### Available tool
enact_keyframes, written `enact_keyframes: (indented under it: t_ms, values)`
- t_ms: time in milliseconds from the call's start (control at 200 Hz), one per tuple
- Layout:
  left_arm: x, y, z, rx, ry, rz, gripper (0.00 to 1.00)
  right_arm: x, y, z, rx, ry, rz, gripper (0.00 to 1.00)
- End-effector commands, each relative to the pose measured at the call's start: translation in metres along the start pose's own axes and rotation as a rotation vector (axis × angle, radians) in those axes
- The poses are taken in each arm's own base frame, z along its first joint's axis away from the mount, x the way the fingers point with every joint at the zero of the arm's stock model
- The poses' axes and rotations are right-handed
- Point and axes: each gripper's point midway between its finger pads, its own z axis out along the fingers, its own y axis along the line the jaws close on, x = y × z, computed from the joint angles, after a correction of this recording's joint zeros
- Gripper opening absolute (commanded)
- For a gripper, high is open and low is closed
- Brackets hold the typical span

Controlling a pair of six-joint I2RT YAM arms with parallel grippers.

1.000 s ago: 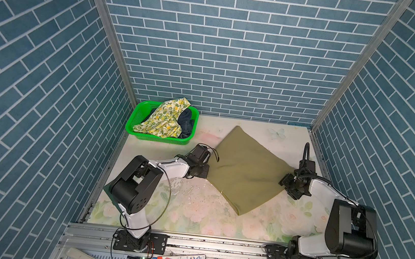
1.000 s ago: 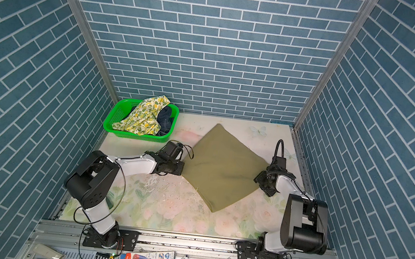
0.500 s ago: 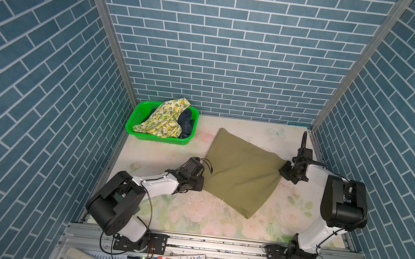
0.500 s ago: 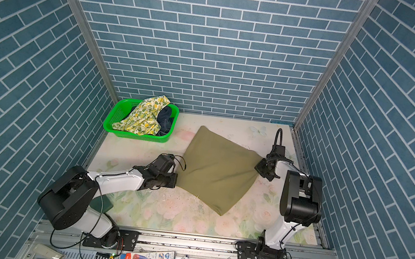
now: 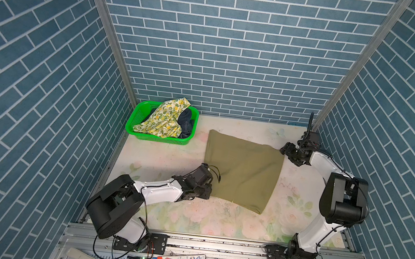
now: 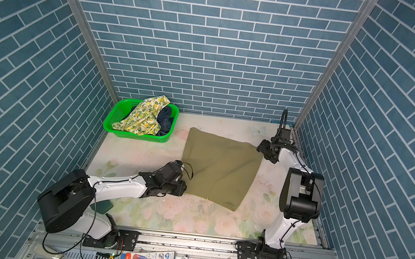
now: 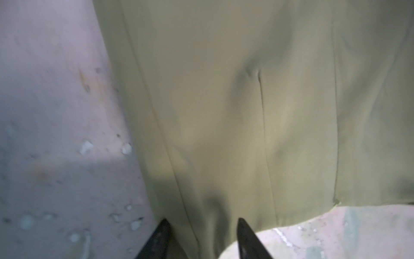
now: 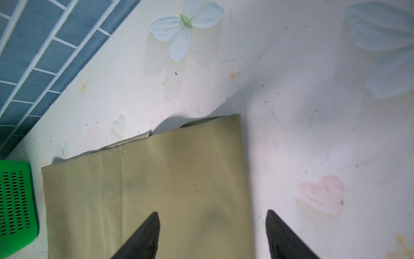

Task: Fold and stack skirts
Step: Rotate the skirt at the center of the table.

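Because the olive skirt [image 5: 242,171] lies flat as a folded, slightly skewed square in the middle of both top views, the two arms are at opposite corners of it, the left low and the right raised. The left gripper [image 5: 206,189] is at the lower-left corner. Its wrist view shows black fingertips [image 7: 161,233] a little apart, with cloth lying between them, apparently unpinched. The right gripper [image 5: 285,151] is at the upper-right corner, its fingers [image 8: 147,231] spread wide above the side edge. This suggests a fold is laid and both grippers are free to take a new grip. The lemon-print skirt [image 5: 167,120] and the navy skirt [image 5: 187,124] lie heaped in the green basket [image 5: 136,116], at centre left. Stacking therefore seems barely begun.
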Motion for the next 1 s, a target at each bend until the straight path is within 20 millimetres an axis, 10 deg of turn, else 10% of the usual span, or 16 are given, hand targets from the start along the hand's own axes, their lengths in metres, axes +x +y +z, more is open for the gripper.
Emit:
enact_keyframes:
  t_ms: [0, 485, 695, 865, 995]
  values:
    - [-0.012, 0.013, -0.017, -0.08, -0.029, 0.017, 0.69, 0.049, -0.025, -0.018, 0.073, 0.071, 0.071, 0.75]
    - [-0.056, 0.025, -0.008, -0.129, -0.02, 0.017, 0.76, 0.18, -0.025, -0.029, 0.132, 0.26, 0.051, 0.67]
    - [-0.068, 0.032, -0.003, -0.135, -0.02, 0.003, 0.76, 0.188, -0.029, -0.014, 0.142, 0.274, 0.063, 0.52]
    - [-0.074, 0.04, -0.006, -0.149, -0.021, -0.002, 0.76, 0.174, -0.03, -0.002, 0.153, 0.261, 0.042, 0.07]
    - [-0.073, 0.045, -0.008, -0.158, -0.014, -0.008, 0.76, 0.154, -0.033, -0.001, 0.174, 0.236, 0.027, 0.0]
